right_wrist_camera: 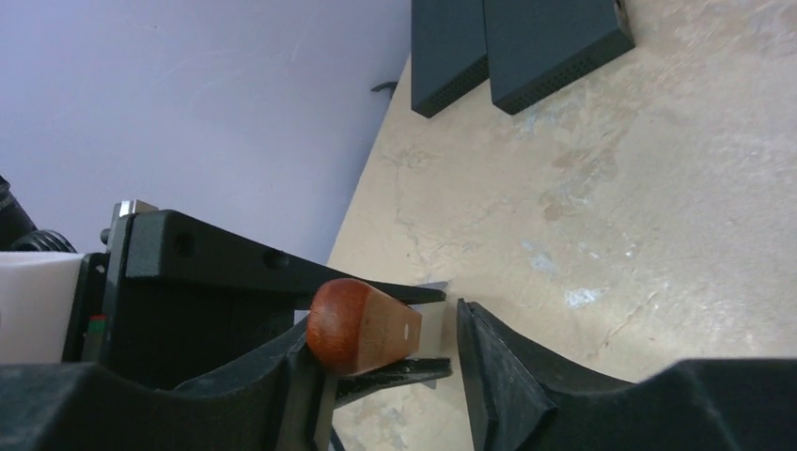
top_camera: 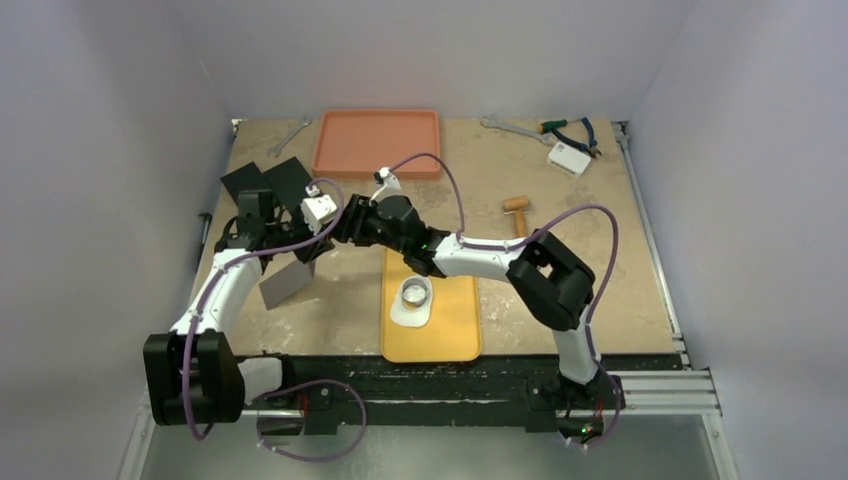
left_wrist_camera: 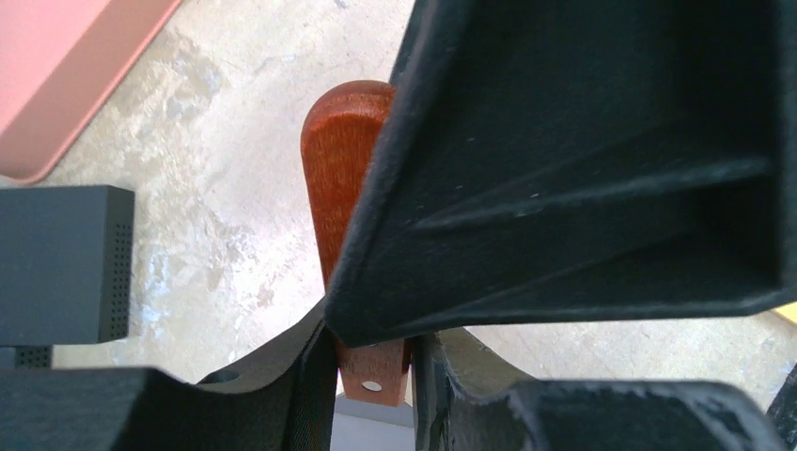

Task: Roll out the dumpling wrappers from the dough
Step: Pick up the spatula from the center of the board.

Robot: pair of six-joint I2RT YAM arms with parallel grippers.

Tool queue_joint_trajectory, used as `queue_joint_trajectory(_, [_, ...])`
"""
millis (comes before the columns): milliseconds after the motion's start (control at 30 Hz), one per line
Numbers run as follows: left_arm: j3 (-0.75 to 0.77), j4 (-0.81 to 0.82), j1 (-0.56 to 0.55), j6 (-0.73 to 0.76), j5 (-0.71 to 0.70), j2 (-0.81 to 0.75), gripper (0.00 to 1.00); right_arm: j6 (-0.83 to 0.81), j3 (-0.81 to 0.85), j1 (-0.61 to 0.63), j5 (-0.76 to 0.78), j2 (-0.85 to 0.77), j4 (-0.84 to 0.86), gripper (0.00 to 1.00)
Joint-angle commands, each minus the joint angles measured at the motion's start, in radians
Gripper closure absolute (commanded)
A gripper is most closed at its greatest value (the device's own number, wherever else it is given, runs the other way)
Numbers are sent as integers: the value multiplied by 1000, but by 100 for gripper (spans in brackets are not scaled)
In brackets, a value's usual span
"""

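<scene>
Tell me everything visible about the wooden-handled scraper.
The scraper has a flat grey metal blade and a rounded, reddish-brown wooden handle with a small pale rivet. It is over the table's left side, blade tilted. The left gripper clamps the handle; the right gripper straddles the handle's rounded end, one finger beside it, the other apart.

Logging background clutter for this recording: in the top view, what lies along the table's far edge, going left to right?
Small wrench → pink tray → long wrench → blue-handled pliers.
</scene>
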Motion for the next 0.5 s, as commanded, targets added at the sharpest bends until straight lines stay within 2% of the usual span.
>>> queue_joint_trajectory(0, [-4,62,-12,-31,25,-7,100,15,95,11,25,27,-8,49])
queue_joint_trajectory(133, [-4,79,-16,-50,34,-4,100,5,132,21,23,59,-23,53])
queue_joint_trajectory(233, [-8,92,-23,-55,24,-2,100,20,152,21,0,87,-24,72])
queue_joint_trajectory(333, [-8,101,-25,-61,4,-2,100,42,142,21,-5,93,-12,99])
queue_joint_trajectory(467, [8,62,-25,-41,21,2,100,17,129,21,-12,75,-7,100])
